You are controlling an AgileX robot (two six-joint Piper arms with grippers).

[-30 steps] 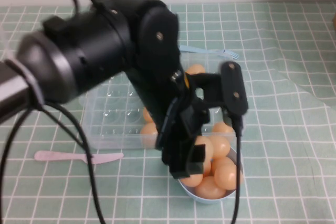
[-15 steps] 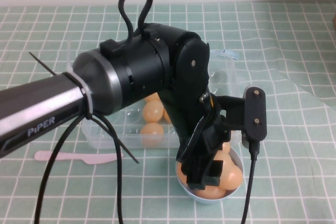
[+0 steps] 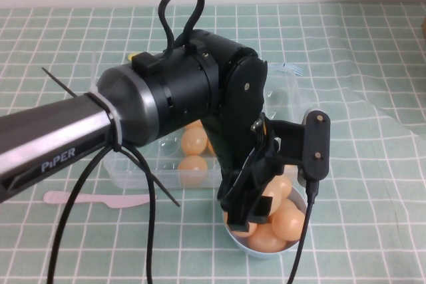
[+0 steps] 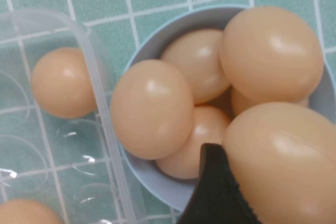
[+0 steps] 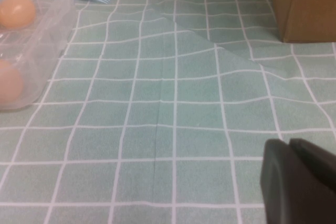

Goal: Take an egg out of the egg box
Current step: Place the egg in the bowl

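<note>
The clear plastic egg box (image 3: 130, 164) lies mid-table with a few eggs (image 3: 194, 140) showing in it past my left arm. My left gripper (image 3: 247, 212) hangs over the light-blue bowl (image 3: 265, 249), which holds several eggs. In the left wrist view one black finger (image 4: 212, 192) presses against a large tan egg (image 4: 286, 166) just above the bowl's eggs; the other finger is hidden. The box wall (image 4: 100, 108) and two eggs in the box (image 4: 63, 82) show beside the bowl. My right gripper (image 5: 294, 153) is shut and empty, well above the cloth to the right of the box (image 5: 50, 35).
A pink plastic knife (image 3: 100, 199) lies left of the bowl. A blue fork (image 3: 290, 68) lies behind the box. The checked cloth has a raised fold (image 5: 210, 40). A brown box (image 5: 304, 3) stands at the far right.
My left arm has come down a little, staying above the bowl. In the last half second it has shifted only slightly.
</note>
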